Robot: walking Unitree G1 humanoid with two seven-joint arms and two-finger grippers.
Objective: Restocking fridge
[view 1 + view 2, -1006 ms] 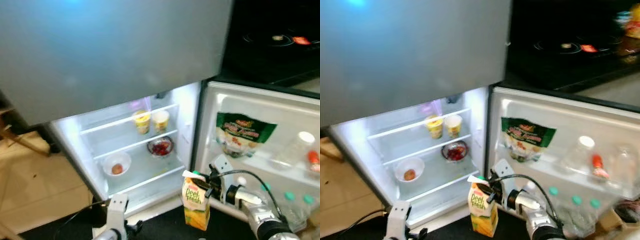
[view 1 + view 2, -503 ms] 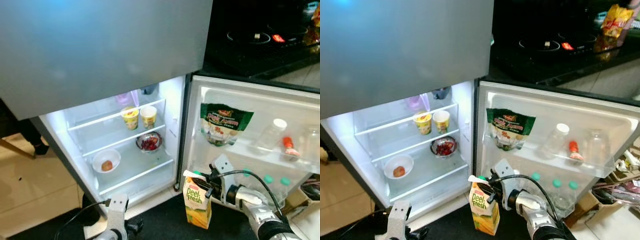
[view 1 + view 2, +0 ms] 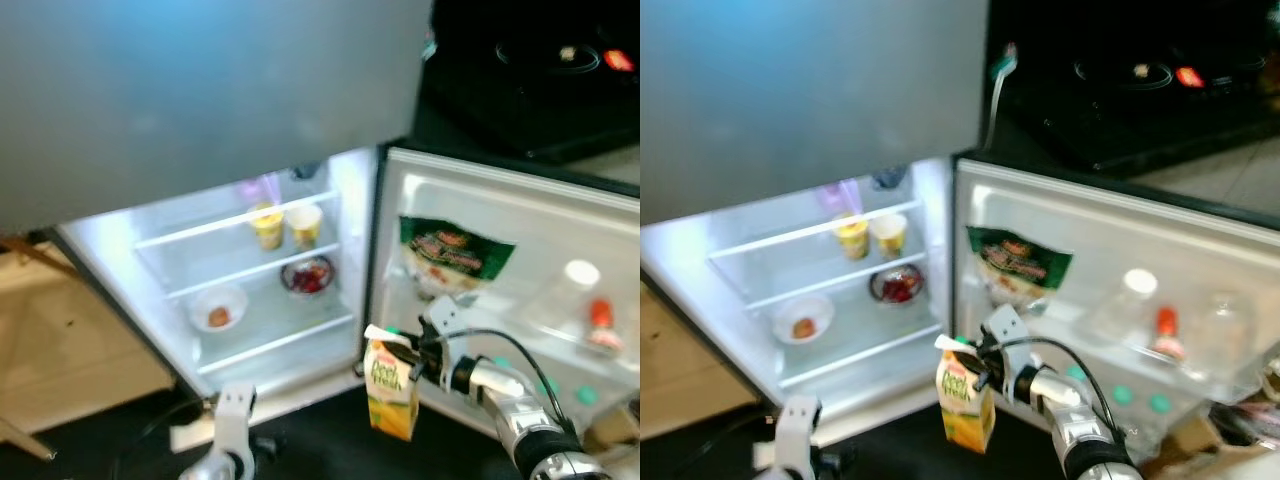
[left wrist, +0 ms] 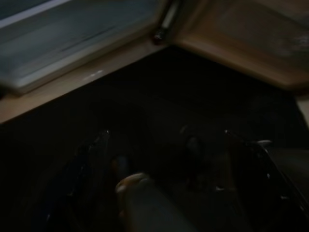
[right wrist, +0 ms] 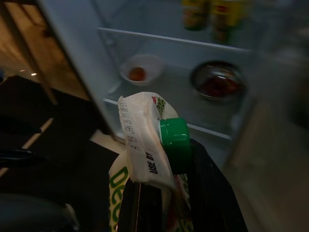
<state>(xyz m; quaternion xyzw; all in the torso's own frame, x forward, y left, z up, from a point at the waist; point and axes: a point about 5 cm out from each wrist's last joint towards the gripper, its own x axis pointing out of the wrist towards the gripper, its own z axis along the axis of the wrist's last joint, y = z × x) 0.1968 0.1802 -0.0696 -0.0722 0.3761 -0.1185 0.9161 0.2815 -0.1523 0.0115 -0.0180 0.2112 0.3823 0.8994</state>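
Two arms in the head views, both low in the picture. Nearest is the left gripper [image 3: 232, 420], hanging idle down by the dark floor; its wrist view is really dark and I honestly can't tell whether its jaws are apart or together. A bit further out, the right gripper [image 3: 408, 358] has its jaws clamped on the top of a juice carton [image 3: 391, 390], right by the green cap [image 5: 175, 144]. The carton is orange and yellow with green lettering, hangs upright off the floor, just in front of the bottom edge of the open fridge [image 3: 362, 240], about where the main compartment meets the door.

Behind it, inside the lit compartment, the lower glass shelf [image 3: 270, 310] carries a white bowl [image 3: 218, 308] with something small and reddish-orange in it, and, off to the robot's right of that, a darker bowl of red stuff [image 3: 308, 276]. One shelf up, two yellow cups [image 3: 285, 226] stand side by side, touching or nearly so. Something pale purple sits behind them, too blurry to name.

The open fridge door [image 3: 560, 215] swings out on the robot's right. A green snack bag [image 3: 452, 252] hangs in its upper rack, and further along there's a clear bottle with a white cap [image 3: 572, 288] plus a small red-topped one [image 3: 600, 316]. Green-capped bottles [image 3: 1137, 400] sit in the lower rack.

Farthest back, above the door, is a dark bench [image 3: 530, 90] with a stovetop and a little red light [image 3: 617, 60].
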